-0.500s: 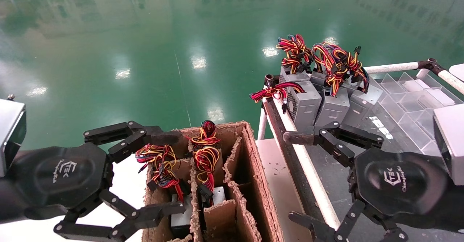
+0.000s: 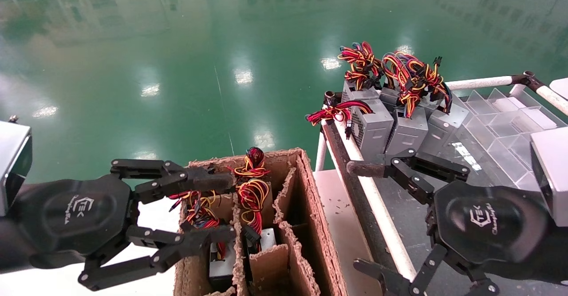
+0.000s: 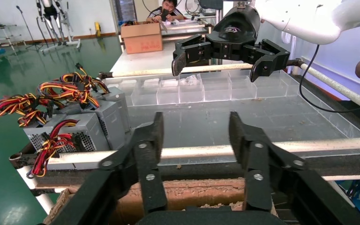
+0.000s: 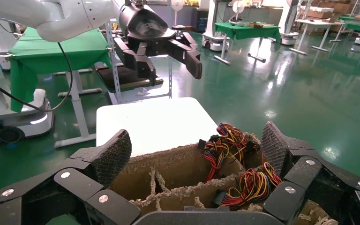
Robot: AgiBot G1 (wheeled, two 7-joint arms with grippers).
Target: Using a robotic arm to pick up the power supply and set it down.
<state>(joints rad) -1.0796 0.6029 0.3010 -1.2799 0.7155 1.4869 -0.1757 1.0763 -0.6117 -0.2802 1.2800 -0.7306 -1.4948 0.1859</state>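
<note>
A torn brown cardboard box [image 2: 306, 189] holds two power supplies standing in its slots. One grey power supply [image 2: 220, 266] sits in the left slot with its red and yellow wire bundle [image 2: 198, 209] on top. My left gripper [image 2: 222, 208] is open, and its two fingers straddle that bundle from the left without clamping it. The second power supply [image 2: 269, 238] stands in the middle slot under its own wire loop [image 2: 251, 194]. My right gripper [image 2: 358, 218] hangs open over the white rail of the right tray, holding nothing. The right wrist view shows both bundles [image 4: 225, 145] in the box.
Several more grey power supplies [image 2: 381, 127] with wire bundles stand at the far left corner of the clear divided tray [image 2: 497, 123]. A white rail [image 2: 377, 207] borders that tray. A white table [image 4: 154, 122] lies left of the box. Green floor lies beyond.
My left gripper has barely moved, but its fingers have narrowed around the left wire bundle. The right gripper has not moved.
</note>
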